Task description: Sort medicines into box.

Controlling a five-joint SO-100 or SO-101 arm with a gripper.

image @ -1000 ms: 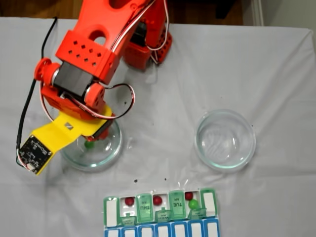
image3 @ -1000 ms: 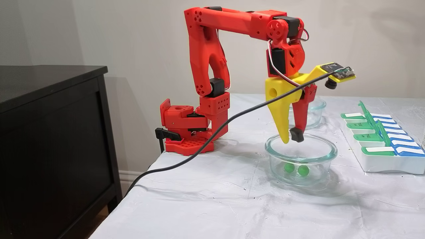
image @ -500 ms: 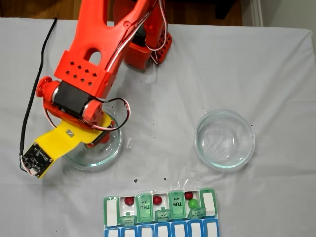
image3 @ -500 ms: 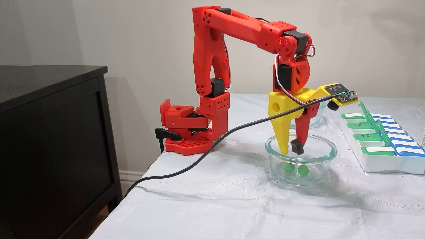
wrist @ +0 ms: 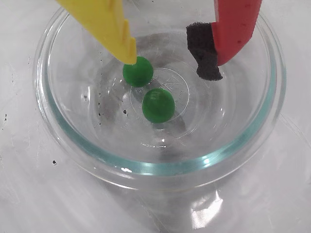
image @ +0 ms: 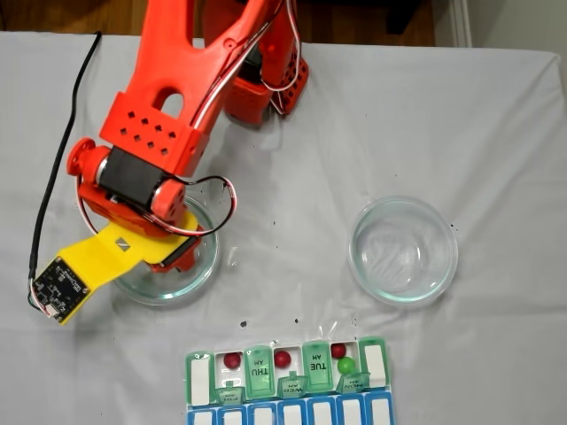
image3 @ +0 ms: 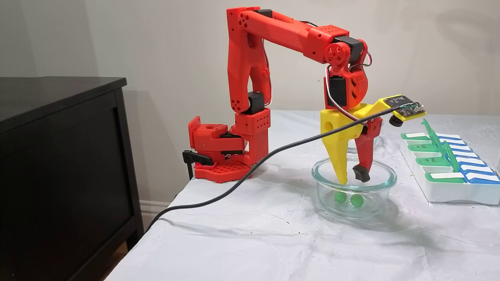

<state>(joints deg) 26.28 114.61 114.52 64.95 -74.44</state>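
I had the jaws spread and empty inside the glass dish (wrist: pixel 160 160), over two green balls (wrist: pixel 158 104) close together on its bottom. Closing on one could knock the other aside or skid it across the glass. The pill box (image: pixel 288 376) sat near, some lids up.

Compared with a second ago, the gripper (image3: pixel 352 178) sits lower, its yellow and red tips now inside the rim of the glass dish (image3: pixel 384 183) instead of above it. The jaws stand wider apart. The arm's elbow leans further out over the table, and the yellow camera mount (image: pixel 89 261) sits slightly lower in the top-down fixed view.
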